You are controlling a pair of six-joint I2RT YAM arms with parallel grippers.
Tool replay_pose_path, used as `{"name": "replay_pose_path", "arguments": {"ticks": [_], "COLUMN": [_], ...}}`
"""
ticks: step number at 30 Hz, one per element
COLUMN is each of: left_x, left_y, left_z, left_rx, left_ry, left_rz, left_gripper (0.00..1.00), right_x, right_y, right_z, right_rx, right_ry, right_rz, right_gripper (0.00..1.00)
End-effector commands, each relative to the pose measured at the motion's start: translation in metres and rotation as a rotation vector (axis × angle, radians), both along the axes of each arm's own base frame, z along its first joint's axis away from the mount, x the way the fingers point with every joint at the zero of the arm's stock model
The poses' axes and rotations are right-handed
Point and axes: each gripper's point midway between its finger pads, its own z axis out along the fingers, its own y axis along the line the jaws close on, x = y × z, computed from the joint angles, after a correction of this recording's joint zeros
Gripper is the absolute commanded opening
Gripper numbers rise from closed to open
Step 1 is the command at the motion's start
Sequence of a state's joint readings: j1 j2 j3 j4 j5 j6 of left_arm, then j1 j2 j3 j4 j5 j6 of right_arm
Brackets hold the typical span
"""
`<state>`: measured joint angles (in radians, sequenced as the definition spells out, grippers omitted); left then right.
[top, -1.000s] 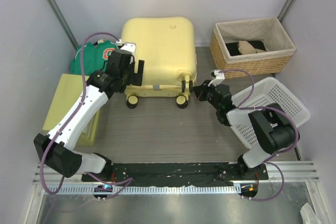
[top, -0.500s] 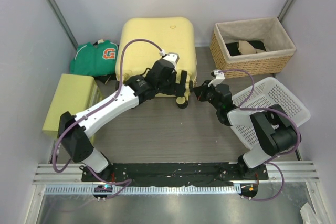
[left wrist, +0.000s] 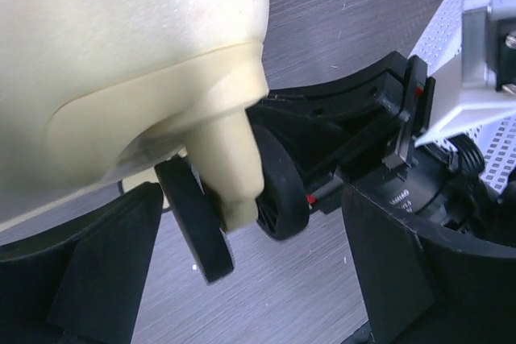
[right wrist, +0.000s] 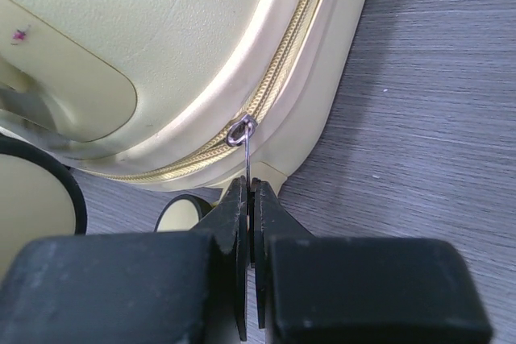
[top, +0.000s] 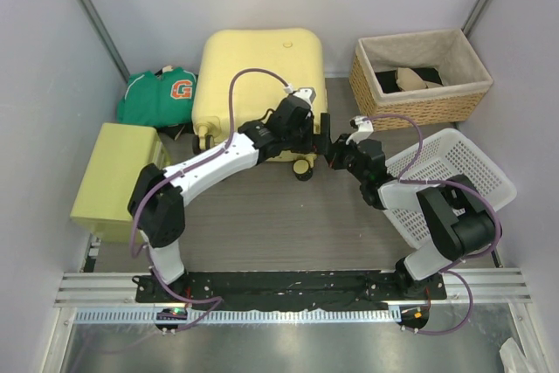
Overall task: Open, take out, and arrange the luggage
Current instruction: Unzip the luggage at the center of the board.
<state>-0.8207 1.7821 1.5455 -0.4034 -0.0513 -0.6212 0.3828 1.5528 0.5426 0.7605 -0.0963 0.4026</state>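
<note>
The luggage (top: 260,76), a pale yellow hard-shell suitcase, lies shut at the back centre. My right gripper (top: 332,153) is at its near right corner. In the right wrist view it (right wrist: 251,192) is shut on the thin metal zipper pull (right wrist: 247,159), which hangs from the zip (right wrist: 282,78) of the suitcase (right wrist: 161,30). My left gripper (top: 314,131) reaches across to the same corner. In the left wrist view it (left wrist: 250,279) is open, its wide-set fingers (left wrist: 105,271) either side of a black wheel (left wrist: 282,191) under the shell (left wrist: 121,46).
A wicker basket (top: 476,98) with dark and tan items stands at the back right. A white plastic basket (top: 454,176) sits right of my right arm. A green jersey (top: 157,95) and a yellow-green box (top: 115,176) lie at the left.
My left arm has swung from the suitcase's left side across its near edge to the near right corner, beside the right gripper. The right gripper has stayed on the zipper pull.
</note>
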Motion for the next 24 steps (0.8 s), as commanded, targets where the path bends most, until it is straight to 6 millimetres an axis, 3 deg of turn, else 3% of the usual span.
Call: {"name": "replay_pose_path", "arguments": {"ticks": [1,5,10,11,12,14,24], "left_x": [0.008,0.012,0.016,0.015,0.013,0.012,-0.018], "left_y": [-0.024,-0.024,-0.017,-0.016,-0.015,-0.014,0.014], "left_z": [0.017,0.011,0.006,0.004,0.003,0.001,-0.024], "left_rx": [-0.077,-0.053,-0.018,-0.014,-0.01,-0.005,0.057], "left_ry": [-0.022,-0.022,-0.031,-0.029,-0.03,-0.034,-0.023], "left_rz": [-0.029,-0.021,0.002,0.001,-0.001,-0.011,-0.081], "left_gripper": [0.92,0.76,0.38,0.3,0.13,0.0,0.0], "right_x": [0.011,0.01,0.01,0.01,0.01,0.011,0.012], "right_y": [-0.004,-0.003,-0.003,-0.003,-0.003,-0.004,-0.013], "right_z": [0.012,0.012,0.012,0.011,0.011,0.012,0.011], "right_rx": [-0.003,-0.002,-0.004,-0.004,-0.003,-0.006,-0.047], "right_ry": [-0.035,-0.033,-0.034,-0.03,-0.032,-0.033,-0.014], "right_rz": [-0.02,-0.018,-0.015,-0.016,-0.016,-0.021,-0.062], "right_gripper": [0.01,0.01,0.01,0.01,0.01,0.01,0.01]}}
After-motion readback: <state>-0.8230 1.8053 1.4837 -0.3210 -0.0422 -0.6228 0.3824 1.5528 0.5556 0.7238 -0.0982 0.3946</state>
